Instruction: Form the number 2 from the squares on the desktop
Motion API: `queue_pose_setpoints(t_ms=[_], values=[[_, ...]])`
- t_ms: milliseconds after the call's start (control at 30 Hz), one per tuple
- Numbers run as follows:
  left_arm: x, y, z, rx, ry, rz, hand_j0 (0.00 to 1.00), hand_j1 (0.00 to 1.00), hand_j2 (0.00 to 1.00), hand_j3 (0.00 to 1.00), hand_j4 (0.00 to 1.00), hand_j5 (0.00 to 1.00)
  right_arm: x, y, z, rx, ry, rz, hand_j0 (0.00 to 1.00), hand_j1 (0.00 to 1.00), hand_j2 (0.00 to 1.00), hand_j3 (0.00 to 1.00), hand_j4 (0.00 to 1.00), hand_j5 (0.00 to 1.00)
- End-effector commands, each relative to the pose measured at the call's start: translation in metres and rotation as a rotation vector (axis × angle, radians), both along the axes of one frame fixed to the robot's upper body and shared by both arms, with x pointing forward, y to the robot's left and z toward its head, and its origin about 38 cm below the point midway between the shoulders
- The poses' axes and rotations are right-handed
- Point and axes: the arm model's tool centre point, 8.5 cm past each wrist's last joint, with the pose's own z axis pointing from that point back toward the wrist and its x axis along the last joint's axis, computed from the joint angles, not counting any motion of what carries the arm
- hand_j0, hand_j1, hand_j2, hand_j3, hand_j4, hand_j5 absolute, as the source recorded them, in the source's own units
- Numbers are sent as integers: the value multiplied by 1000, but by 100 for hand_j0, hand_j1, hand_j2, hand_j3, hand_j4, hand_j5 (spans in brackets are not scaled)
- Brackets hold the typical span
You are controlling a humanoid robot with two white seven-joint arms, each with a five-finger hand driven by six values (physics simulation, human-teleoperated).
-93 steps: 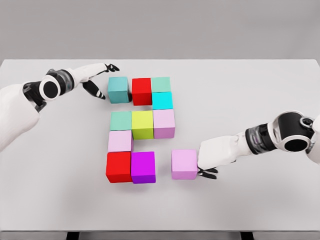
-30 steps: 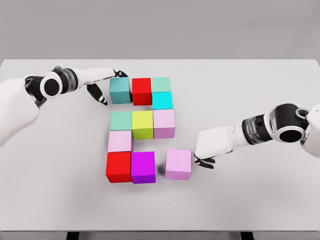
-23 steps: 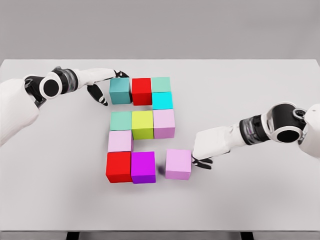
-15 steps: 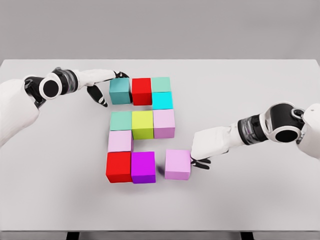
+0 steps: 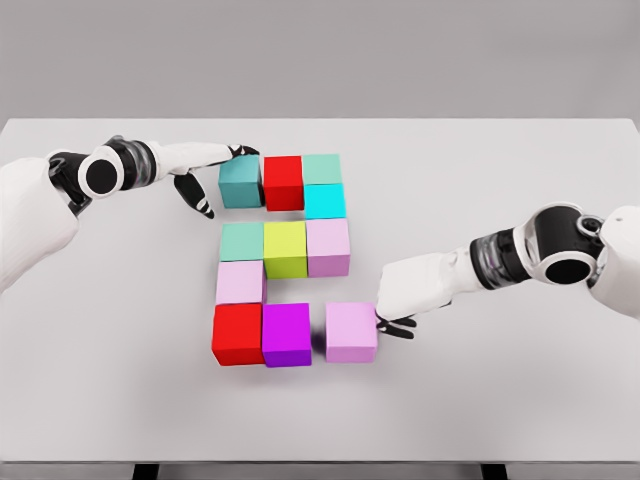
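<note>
Coloured cubes lie on the white table (image 5: 500, 160). Top row: teal cube (image 5: 240, 181), red cube (image 5: 283, 182), light green cube (image 5: 322, 169), with a cyan cube (image 5: 324, 201) below it. Middle row: green cube (image 5: 242, 242), yellow-green cube (image 5: 285, 248), lilac cube (image 5: 328, 246). A pale pink cube (image 5: 240, 283) sits under the green one. Bottom row: red cube (image 5: 237, 333), purple cube (image 5: 286, 334), and a pink cube (image 5: 351, 331) a small gap to its right. My right hand (image 5: 398, 305) presses the pink cube's right side, fingers curled. My left hand (image 5: 215, 170) rests against the teal cube's left side, fingers spread.
The table's front edge (image 5: 320, 462) runs along the bottom. Bare tabletop lies to the right of the cubes and in front of them.
My right hand has slid the pink cube leftward toward the purple cube, narrowing the gap. The left hand has nudged the teal cube slightly right toward the red one.
</note>
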Motion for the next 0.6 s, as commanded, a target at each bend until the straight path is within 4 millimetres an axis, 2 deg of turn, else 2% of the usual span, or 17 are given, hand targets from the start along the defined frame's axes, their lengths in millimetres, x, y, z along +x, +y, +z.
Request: queue_pose_setpoints(t_ms=[0,200,367,567], values=[[-1,0,0,2,6,-8,97,97,97,97,97,97,0,2,0,6,3,0,12,12,12,12,12,12],[3,0,4,1,-8,1,97,97,97,97,97,97,3,0,2,4,-2,-7,12,12,12,12,12,12],[6,0,2,17,-12,9,97,97,97,97,97,97,14,-16,1,-25,-12,-56,12,12,12,12,12,12],[8,0,7,18,-21,8,97,97,97,97,97,97,10,-27,4,-42,-16,-64,12,12,12,12,12,12]])
